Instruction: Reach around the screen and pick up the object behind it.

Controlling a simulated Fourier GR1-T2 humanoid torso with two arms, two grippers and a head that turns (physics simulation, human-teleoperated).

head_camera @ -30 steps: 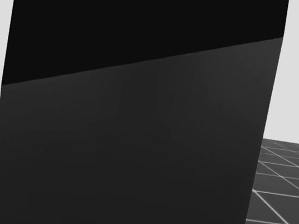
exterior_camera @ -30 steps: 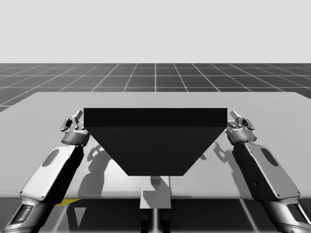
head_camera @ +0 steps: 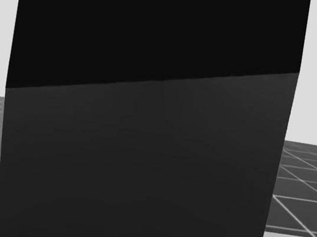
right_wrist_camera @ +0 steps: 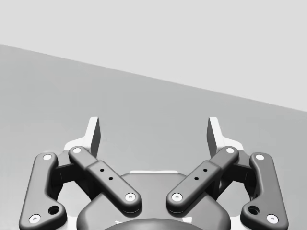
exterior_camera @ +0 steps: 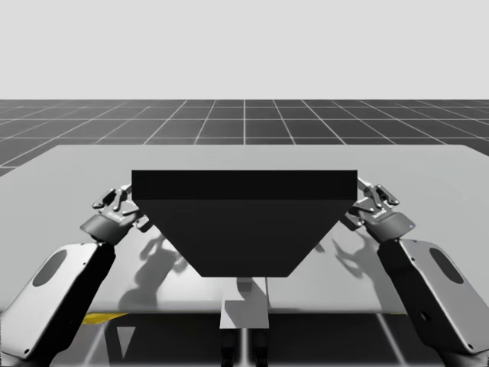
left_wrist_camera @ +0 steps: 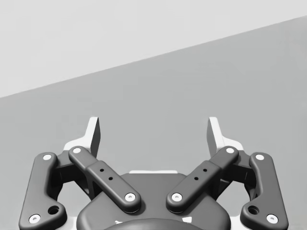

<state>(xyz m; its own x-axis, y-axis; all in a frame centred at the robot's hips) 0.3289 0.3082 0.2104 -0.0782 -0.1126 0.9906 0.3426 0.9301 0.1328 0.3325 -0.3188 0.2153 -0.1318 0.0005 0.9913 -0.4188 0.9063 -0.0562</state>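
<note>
Over the last half second both my arms had dropped and swung outward in the high view. The forearms lay lower and more splayed toward the bottom corners. My left gripper point(exterior_camera: 114, 196) and my right gripper point(exterior_camera: 376, 195) had turned inward, and each sat just beside one end of the tall, matt black, flat-faced screen point(exterior_camera: 244, 229). I could not tell whether either one touched its edge. The screen had not moved on the pale grey table point(exterior_camera: 244, 157). In the head view the whole picture had shifted slightly, so my head had turned a little, and the screen's dark face blocked most of what lay ahead of it. In both wrist views the fingers were spread wide with nothing between them, and only bare table surface and pale background lay ahead of each gripper. The object to be picked up was hidden behind the screen, so I could not tell what it was or which end it lay nearer. I judged the task to be at its very start: the arms had been brought to flank the screen, but neither gripper had passed around it. The likely next need was for one arm to curl past its end of the screen, where a wrist view might find the object, without knocking the panel.
</note>
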